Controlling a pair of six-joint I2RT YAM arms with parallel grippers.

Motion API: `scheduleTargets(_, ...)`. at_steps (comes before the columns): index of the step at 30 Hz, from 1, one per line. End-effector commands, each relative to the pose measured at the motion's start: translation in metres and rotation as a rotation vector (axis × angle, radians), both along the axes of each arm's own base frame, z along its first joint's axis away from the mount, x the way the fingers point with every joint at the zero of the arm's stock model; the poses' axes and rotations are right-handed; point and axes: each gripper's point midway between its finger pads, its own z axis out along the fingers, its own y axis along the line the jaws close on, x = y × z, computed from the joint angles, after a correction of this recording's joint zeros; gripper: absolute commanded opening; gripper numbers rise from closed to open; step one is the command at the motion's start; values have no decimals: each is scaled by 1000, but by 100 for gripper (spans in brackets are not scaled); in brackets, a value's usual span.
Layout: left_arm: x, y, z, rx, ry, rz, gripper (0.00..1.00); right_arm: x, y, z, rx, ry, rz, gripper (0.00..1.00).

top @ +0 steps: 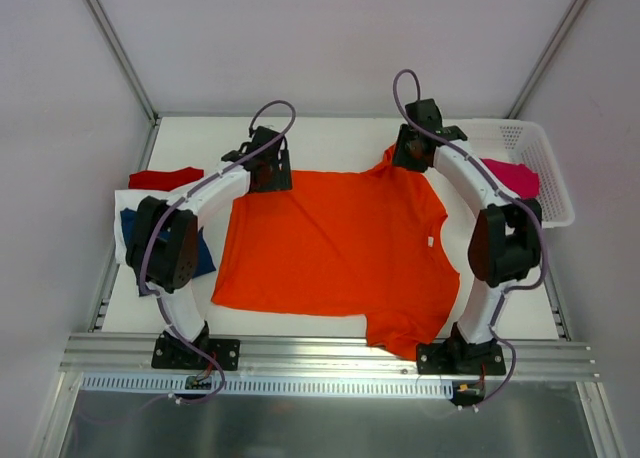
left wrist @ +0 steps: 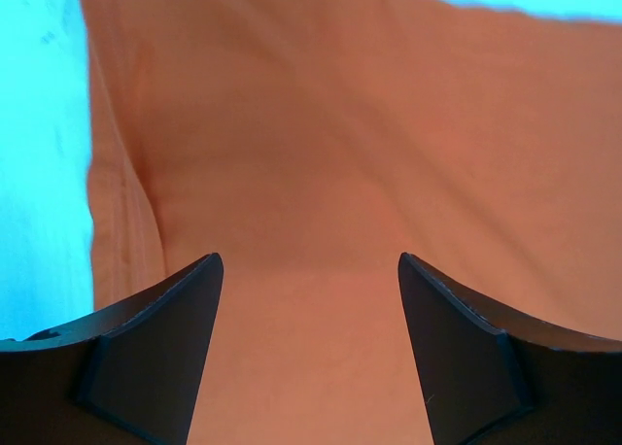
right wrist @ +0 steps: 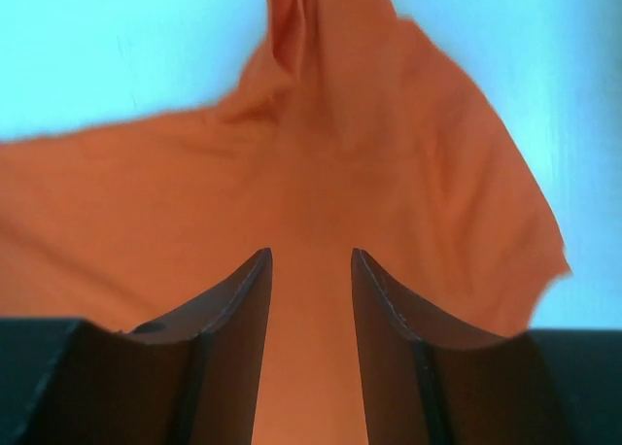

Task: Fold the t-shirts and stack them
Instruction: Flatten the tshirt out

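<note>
The bright orange t-shirt (top: 335, 248) lies spread flat in the middle of the table, one sleeve hanging near the front edge. My left gripper (top: 270, 174) is at its far left corner; in the left wrist view its jaws (left wrist: 309, 260) stand wide open over the orange cloth (left wrist: 340, 154), holding nothing. My right gripper (top: 412, 154) is at the shirt's far right sleeve; in the right wrist view it (right wrist: 311, 254) is open with a narrow gap, just above the bunched orange cloth (right wrist: 321, 144). A navy t-shirt (top: 203, 250), a white one (top: 124, 218) and a red one (top: 165, 178) lie at the left.
A white mesh basket (top: 545, 153) stands at the back right with a magenta pink t-shirt (top: 512, 176) in it. The metal rail (top: 320, 356) runs along the table's front edge. Frame posts rise at the back corners.
</note>
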Motion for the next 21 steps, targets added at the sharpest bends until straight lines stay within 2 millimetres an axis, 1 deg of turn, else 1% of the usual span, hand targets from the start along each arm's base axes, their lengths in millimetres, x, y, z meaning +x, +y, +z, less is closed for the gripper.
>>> scheduleTargets(1, 34, 13, 11, -22, -40, 32, 73, 45, 7, 19, 98, -49, 45, 42)
scheduleTargets(2, 36, 17, 7, -39, -26, 47, 73, 47, 5, 14, 100, -29, 43, 42)
scheduleTargets(3, 35, 17, -2, -63, 9, 46, 72, 51, 5, 10, 99, -19, 48, 42)
scheduleTargets(4, 36, 29, -9, -71, 30, 76, 71, 54, 2, 7, 103, -12, 44, 42)
scheduleTargets(5, 35, 33, -14, -82, 46, 92, 70, 56, 1, 0, 98, 0, 46, 42)
scheduleTargets(8, 29, 49, -27, -76, 83, 126, 70, 56, -4, -10, 84, 18, 47, 43)
scheduleTargets(11, 27, 54, -41, -68, 118, 125, 69, 54, -3, -15, 93, 23, 51, 43)
scheduleTargets(12, 27, 54, -44, -68, 128, 123, 69, 52, 2, -15, 120, 26, 70, 43)
scheduleTargets(14, 27, 53, -51, -79, 148, 118, 68, 51, 6, -14, 140, 17, 77, 43)
scheduleTargets(16, 27, 50, -54, -100, 160, 106, 66, 44, 6, -17, 143, 21, 80, 43)
scheduleTargets(17, 26, 45, -58, -123, 179, 89, 65, 44, 5, -16, 143, 16, 80, 43)
scheduleTargets(20, 29, 38, -58, -151, 183, 76, 61, 37, 2, -19, 128, 22, 84, 35)
scheduleTargets(21, 30, 39, -58, -152, 185, 79, 59, 36, 1, -21, 122, 26, 85, 26)
